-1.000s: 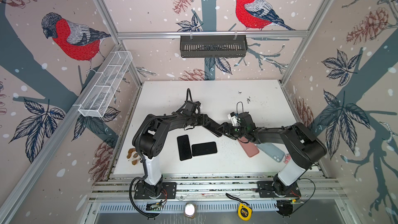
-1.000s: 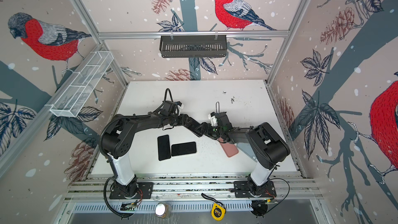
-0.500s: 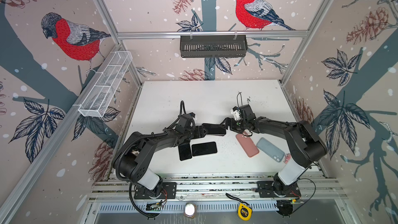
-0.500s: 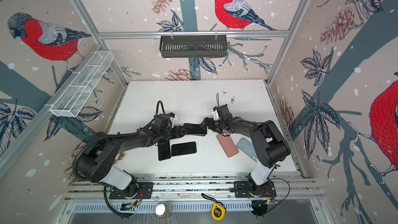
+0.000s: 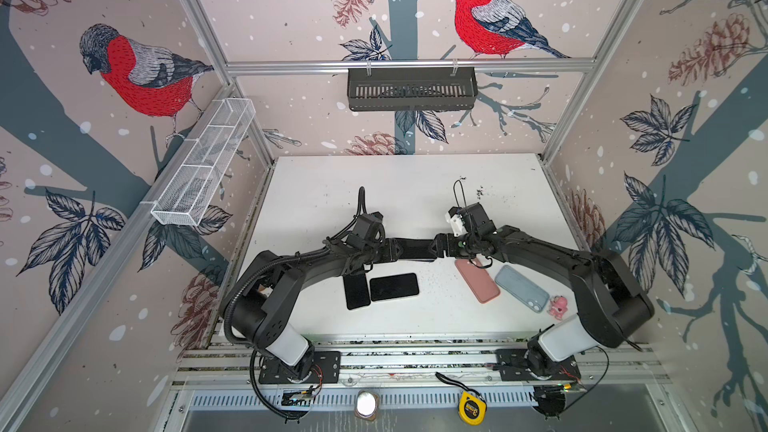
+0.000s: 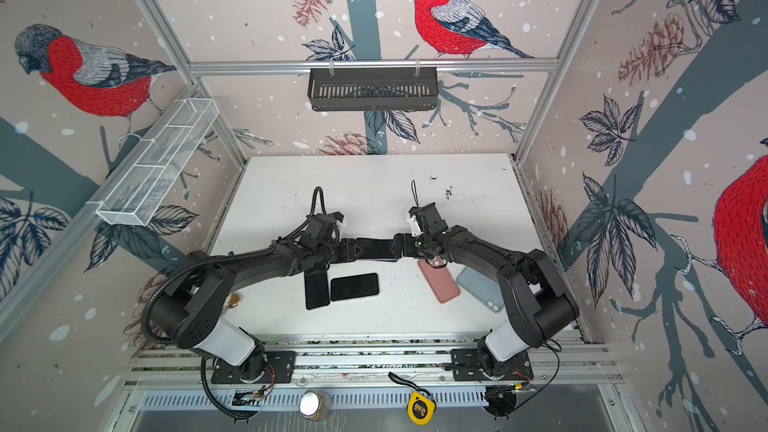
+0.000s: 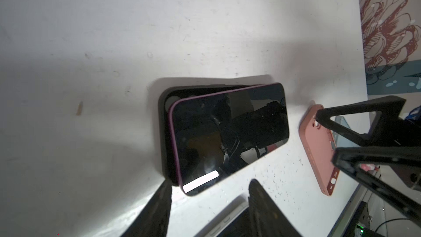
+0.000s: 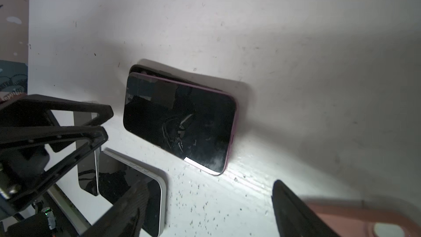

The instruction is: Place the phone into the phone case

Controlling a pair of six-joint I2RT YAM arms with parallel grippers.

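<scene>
Now the left hand (image 5: 397, 249) and right hand (image 5: 435, 245) are facing each other mid-bench (image 5: 374, 184), having been in about the same spots a second ago. Between their fingertips the phone (image 7: 227, 137) is lying on the black case (image 7: 165, 133), skewed, leaving the case's rim and camera hole showing along one side. Neither hand is gripping anything. The left is standing partly open just short of the phone's near end, and the right is gaping wide at the far end. So the phone is resting on its case, but to my eye it is still needing squaring and pressing in.
</scene>
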